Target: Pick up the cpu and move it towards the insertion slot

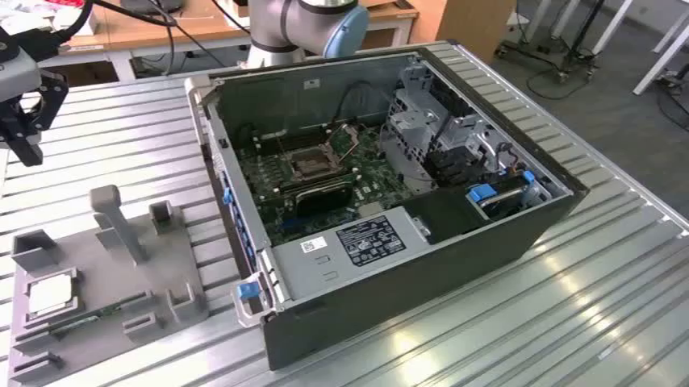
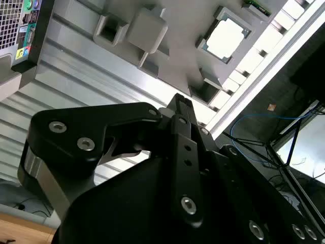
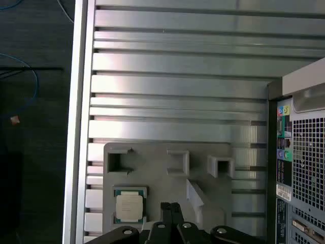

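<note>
**Cpu not yet lifted, carry not begun**

Nearest in the exterior view, the cpu [image 1: 51, 294] lies flat in its pocket of the grey holder [image 1: 102, 276], close to the desk [image 1: 603, 306] edge. The pincer [image 3: 170, 208] hangs above the holder, beside the cpu in the first wrist view, its fingers clenched on nothing (no contact that I can see). Farther back, the insertion slot [image 1: 312, 164] shows its dark centre inside the open computer case [image 1: 431, 266]. I judge the whole pick and carry are left to do.
</note>
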Tool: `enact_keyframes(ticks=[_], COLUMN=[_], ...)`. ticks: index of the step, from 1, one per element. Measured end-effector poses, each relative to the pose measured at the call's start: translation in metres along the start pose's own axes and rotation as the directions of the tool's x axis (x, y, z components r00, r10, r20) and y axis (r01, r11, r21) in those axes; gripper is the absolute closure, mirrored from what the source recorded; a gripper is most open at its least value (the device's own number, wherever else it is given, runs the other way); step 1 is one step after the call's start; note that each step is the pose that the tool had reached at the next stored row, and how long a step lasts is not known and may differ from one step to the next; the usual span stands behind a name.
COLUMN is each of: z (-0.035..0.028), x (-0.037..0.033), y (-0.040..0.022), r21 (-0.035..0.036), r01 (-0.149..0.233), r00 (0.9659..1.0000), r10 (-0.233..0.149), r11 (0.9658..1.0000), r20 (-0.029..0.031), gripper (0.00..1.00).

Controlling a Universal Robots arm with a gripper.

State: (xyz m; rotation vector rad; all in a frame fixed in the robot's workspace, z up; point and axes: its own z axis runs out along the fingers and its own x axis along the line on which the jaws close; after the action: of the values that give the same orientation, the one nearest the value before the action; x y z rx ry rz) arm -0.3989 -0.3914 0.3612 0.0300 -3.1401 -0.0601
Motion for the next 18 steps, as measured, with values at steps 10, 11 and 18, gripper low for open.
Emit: enact_keyframes(ticks=[10, 11, 18], z=[0.0003, 0.0002, 0.0004], x=[0.0, 0.0001, 0.0002], y=[-0.0023, -0.0027, -0.0065], r21=[0.0, 0.0001, 0.0001], r01=[0.0, 0.0, 0.0], r00=[1.0, 1.0, 1.0], r10=[0.0, 0.0, 0.0], r11=[1.0, 1.0, 1.0], r20=[0.0, -0.0001, -0.0001], gripper=[0.89, 0.89, 0.89])
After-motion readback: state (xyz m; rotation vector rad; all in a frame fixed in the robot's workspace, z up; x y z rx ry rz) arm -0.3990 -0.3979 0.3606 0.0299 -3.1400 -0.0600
